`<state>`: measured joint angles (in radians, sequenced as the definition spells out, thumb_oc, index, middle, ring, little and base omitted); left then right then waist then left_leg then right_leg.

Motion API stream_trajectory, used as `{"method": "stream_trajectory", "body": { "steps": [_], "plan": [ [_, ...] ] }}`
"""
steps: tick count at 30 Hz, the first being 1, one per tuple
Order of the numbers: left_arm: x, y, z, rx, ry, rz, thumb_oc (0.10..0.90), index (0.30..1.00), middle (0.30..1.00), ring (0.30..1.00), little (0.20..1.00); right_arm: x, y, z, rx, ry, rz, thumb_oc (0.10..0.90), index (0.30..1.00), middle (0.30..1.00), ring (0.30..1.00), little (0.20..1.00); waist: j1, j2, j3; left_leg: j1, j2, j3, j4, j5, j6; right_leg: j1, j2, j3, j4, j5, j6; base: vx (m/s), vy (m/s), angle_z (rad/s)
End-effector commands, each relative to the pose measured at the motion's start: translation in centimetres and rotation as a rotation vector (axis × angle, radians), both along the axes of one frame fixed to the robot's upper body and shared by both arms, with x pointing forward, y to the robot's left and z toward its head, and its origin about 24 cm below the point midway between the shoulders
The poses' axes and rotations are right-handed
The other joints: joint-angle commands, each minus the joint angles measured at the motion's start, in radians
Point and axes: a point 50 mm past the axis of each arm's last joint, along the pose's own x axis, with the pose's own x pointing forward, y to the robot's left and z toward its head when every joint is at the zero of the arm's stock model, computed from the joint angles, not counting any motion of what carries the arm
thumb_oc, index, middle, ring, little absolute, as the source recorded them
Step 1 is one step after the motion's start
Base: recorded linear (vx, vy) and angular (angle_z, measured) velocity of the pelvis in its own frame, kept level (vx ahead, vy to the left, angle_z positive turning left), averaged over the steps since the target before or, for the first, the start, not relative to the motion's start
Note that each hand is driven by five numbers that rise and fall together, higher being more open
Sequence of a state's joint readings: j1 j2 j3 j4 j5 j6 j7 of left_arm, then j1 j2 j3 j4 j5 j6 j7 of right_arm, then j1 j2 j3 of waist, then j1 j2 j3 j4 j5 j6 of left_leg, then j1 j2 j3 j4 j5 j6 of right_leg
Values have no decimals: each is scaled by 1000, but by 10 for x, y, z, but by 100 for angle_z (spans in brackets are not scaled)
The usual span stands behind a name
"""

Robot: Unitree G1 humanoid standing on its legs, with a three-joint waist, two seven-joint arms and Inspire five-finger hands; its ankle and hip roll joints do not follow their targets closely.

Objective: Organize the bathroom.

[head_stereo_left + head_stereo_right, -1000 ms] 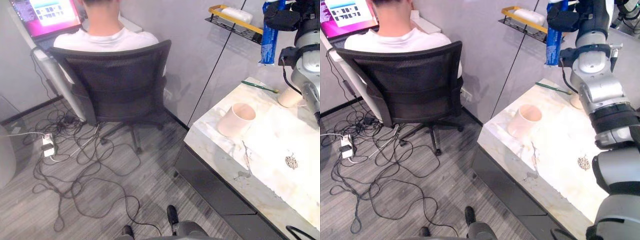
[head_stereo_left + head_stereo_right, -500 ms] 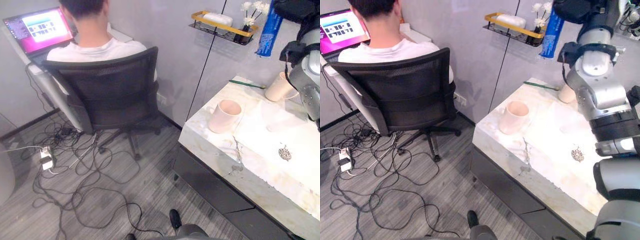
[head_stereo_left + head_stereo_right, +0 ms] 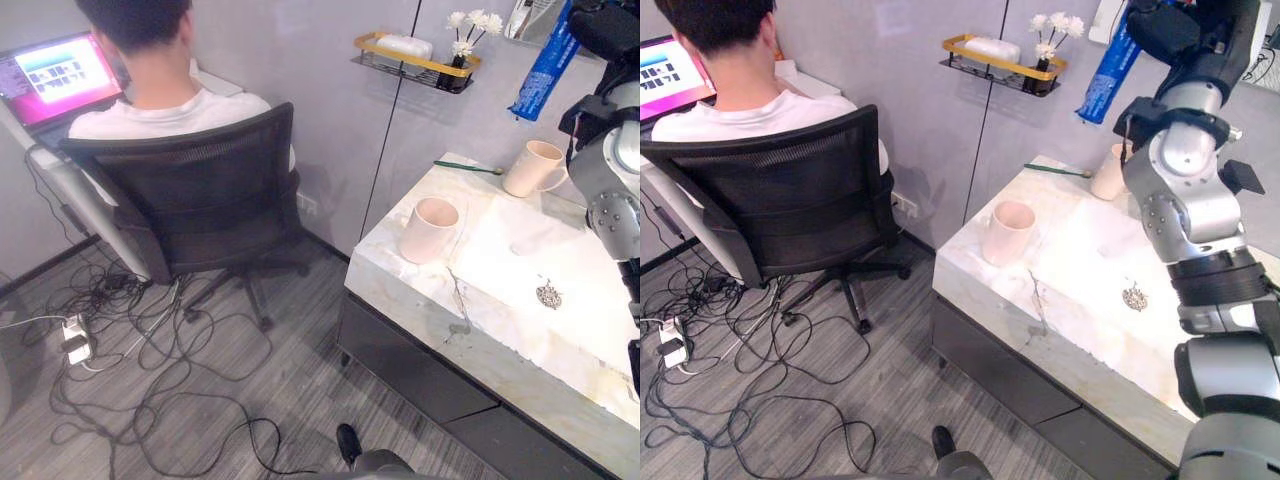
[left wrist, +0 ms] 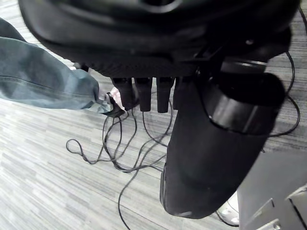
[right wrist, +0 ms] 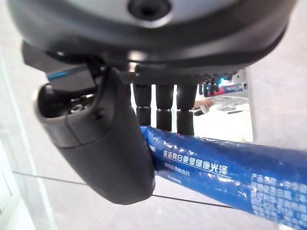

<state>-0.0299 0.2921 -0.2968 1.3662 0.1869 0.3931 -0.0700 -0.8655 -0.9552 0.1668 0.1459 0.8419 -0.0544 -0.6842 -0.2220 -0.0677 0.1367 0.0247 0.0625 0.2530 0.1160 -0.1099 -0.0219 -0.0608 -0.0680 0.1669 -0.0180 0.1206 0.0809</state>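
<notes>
Gripping blue tube (image 3: 1108,70), right hand (image 3: 1167,28)

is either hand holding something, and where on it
The right hand holds the blue tube by its upper end, thumb against fingers; the left hand holds nothing.

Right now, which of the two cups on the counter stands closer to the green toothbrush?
The cup with a handle at the counter's back, beside the green toothbrush. The handleless pink cup stands near the front corner.
</notes>
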Motion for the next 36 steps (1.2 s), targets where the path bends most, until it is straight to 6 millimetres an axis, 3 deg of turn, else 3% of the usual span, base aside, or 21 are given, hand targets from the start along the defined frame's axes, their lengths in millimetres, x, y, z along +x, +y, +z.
{"method": "stream_trajectory", "body": {
  "steps": [1,10,25,27,36],
  "plan": [
    [-40,29,12,107,153,58,800,900,900,900,900,-44,2,61,98,-418,70,400,300,300,300,300,19,-3,-43,65,-2,-20,-12,2,19,-111,-22,24,108,3,78,0,0,0],
    [-40,26,11,96,161,67,800,900,900,900,900,-34,18,47,105,-371,118,400,300,300,300,300,32,7,-44,70,1,-24,-26,10,15,-105,-31,8,99,1,76,-4,1,0],
    [-37,13,7,67,168,80,800,900,900,900,900,-6,38,8,41,-256,233,400,300,300,300,300,20,22,-50,88,-10,-22,-13,-12,24,-108,-26,37,98,13,79,0,2,0],
    [-34,9,5,57,164,70,800,900,900,900,900,0,41,-5,20,-226,247,400,300,300,300,300,21,29,-45,86,-13,-23,-6,-16,25,-105,-26,40,97,14,78,-10,55,2],
    [-26,5,4,47,149,43,800,900,900,900,900,5,49,-27,-28,-207,244,400,300,300,300,300,29,36,-39,90,-20,-28,-7,-21,28,-102,-38,29,91,19,82,0,0,0]
  ]
}}
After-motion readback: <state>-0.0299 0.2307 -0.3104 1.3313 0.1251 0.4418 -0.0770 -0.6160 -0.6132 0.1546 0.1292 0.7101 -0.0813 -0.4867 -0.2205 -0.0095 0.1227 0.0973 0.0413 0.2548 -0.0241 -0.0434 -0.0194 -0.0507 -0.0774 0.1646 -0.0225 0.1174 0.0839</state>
